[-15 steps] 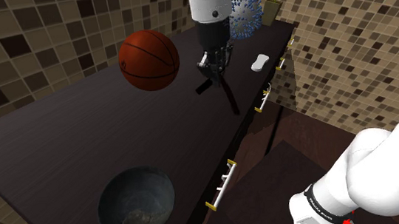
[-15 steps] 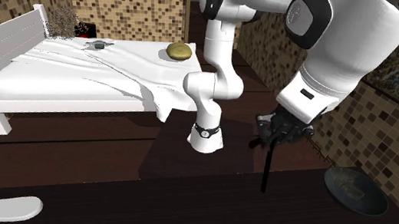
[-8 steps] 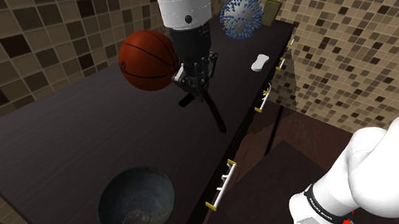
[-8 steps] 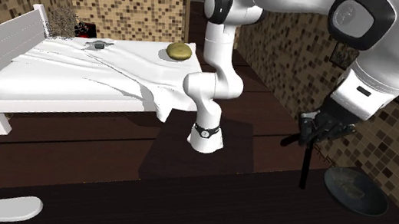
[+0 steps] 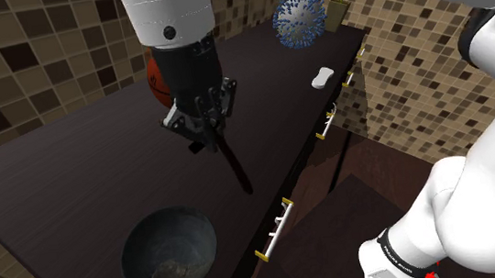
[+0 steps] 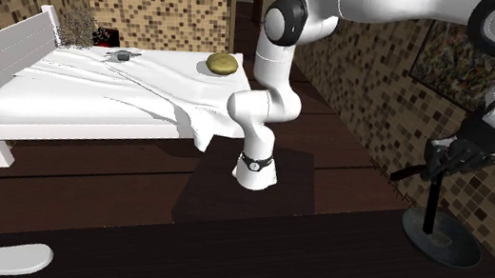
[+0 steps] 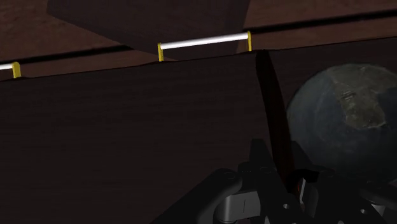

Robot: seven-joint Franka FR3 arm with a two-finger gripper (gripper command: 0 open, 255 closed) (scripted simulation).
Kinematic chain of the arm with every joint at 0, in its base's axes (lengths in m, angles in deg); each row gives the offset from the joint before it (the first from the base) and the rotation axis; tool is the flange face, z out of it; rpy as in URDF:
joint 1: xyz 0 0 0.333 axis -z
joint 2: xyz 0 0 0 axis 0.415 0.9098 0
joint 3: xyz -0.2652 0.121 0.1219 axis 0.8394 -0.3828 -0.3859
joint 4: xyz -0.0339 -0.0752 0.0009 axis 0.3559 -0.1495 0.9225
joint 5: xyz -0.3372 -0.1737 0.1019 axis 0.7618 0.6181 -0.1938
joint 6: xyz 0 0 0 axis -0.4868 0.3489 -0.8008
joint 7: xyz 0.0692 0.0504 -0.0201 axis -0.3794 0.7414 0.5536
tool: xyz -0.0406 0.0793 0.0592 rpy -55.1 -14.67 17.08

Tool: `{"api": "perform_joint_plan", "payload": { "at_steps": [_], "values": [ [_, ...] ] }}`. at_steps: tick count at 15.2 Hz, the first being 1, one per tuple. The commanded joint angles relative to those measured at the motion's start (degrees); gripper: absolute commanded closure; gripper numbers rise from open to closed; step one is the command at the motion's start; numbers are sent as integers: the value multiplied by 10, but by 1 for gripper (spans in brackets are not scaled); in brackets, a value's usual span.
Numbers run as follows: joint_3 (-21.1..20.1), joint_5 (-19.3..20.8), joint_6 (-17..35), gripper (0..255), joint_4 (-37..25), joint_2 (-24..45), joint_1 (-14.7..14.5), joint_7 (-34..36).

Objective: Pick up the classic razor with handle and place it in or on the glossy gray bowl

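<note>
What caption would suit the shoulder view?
Claw holds a dark razor above the table, near the gray bowl.

A dark surface point(image 5: 74, 176) tops a cabinet whose drawer fronts carry white bar handles with gold ends point(image 5: 276, 228). At its far end in the shoulder view stand a spiky blue-and-white ball point(image 5: 298, 20) and a potted plant point(image 5: 340, 4) just beside it. A small white object point(image 5: 322, 77) lies nearer, by the surface's right edge. An orange basketball point(image 5: 153, 82) shows in part, left of the ball. Brown mosaic tiles point(image 5: 27, 61) cover the walls. In the second exterior view a white bed point(image 6: 97, 97) stands at the far left with a yellowish cushion point(image 6: 223, 63) on it, and a framed picture point(image 6: 441, 60) hangs on the right wall.
</note>
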Motion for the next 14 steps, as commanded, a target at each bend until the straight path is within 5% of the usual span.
{"api": "perform_joint_plan", "payload": {
  "at_steps": [1,7,14],
  "values": [
    [-14,6,-8,255,-35,30,-22,36],
    [-41,53,-73,255,-230,170,-121,137],
    [-39,40,-2,255,-131,141,-102,129]
  ]
}}
